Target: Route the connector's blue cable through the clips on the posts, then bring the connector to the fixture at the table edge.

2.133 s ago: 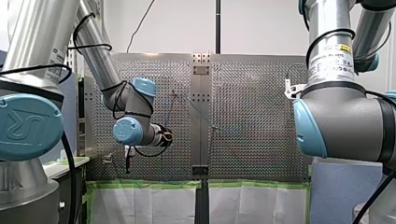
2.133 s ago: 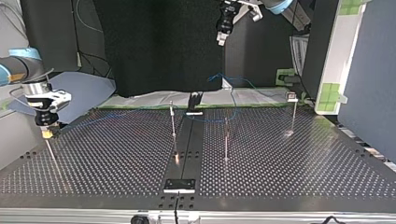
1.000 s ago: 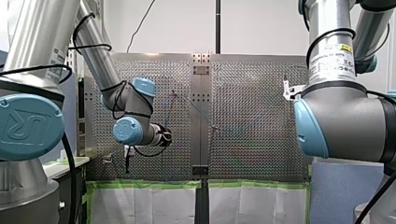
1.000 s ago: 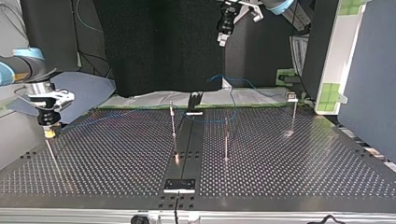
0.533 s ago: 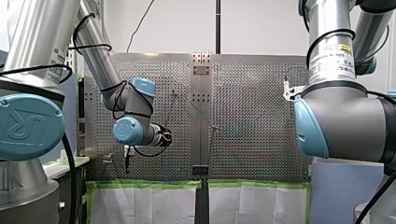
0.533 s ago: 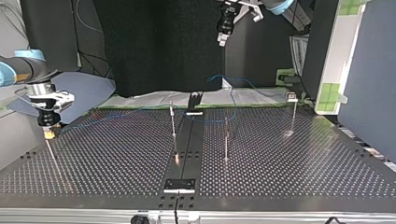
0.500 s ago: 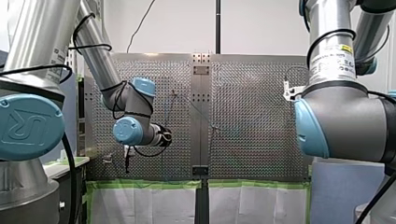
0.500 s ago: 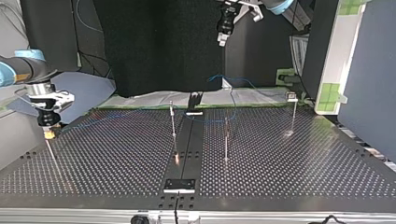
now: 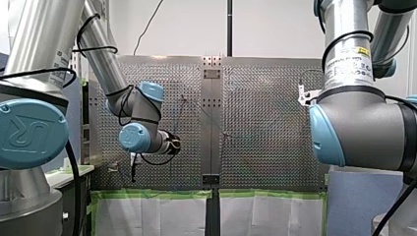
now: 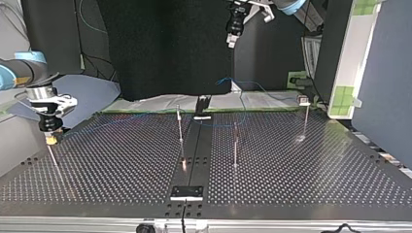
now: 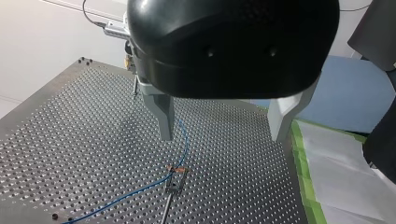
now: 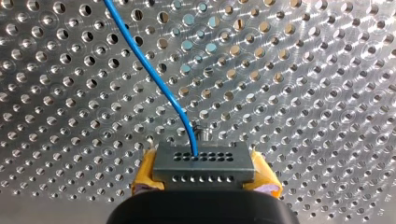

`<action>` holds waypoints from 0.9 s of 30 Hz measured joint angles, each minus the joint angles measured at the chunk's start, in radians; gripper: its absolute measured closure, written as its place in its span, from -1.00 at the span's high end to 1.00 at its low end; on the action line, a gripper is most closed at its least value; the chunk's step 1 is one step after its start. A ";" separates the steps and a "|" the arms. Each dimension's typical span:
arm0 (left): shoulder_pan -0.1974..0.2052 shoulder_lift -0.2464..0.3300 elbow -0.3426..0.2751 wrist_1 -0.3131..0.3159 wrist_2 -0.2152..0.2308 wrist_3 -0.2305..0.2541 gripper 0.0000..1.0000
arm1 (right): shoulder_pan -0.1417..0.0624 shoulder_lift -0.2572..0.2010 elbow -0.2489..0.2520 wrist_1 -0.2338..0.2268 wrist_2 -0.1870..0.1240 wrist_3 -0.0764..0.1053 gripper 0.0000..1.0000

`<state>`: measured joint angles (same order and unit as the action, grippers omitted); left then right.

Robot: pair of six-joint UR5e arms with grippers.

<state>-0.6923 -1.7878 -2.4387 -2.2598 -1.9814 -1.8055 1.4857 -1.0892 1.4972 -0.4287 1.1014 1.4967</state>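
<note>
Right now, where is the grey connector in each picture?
Right wrist view: the connector sits between my right gripper's yellow pads.
Top view: at the left, in that gripper.
Left wrist view: too small to tell.
Front view: cannot make it out.
Shared landmark: the blue cable running into it.

A perforated metal table point(image 10: 316, 184) lay bordered by green tape point(image 9: 152, 194) and white sheeting point(image 9: 162, 216) along one edge; a black curtain point(image 10: 165, 48) hung behind it.
</note>
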 joint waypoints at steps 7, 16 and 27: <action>0.003 0.000 0.000 0.000 0.000 0.000 1.00 | 0.000 0.000 0.000 0.000 0.000 0.000 0.09; 0.006 0.000 0.000 0.000 0.000 0.001 1.00 | 0.001 -0.004 -0.001 -0.004 0.000 0.000 1.00; 0.008 0.000 0.000 0.000 -0.001 0.001 1.00 | 0.000 -0.004 0.000 -0.003 0.000 0.000 1.00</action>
<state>-0.6844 -1.7876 -2.4387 -2.2598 -1.9823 -1.8040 1.4858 -1.0934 1.4972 -0.4318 1.1014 1.4967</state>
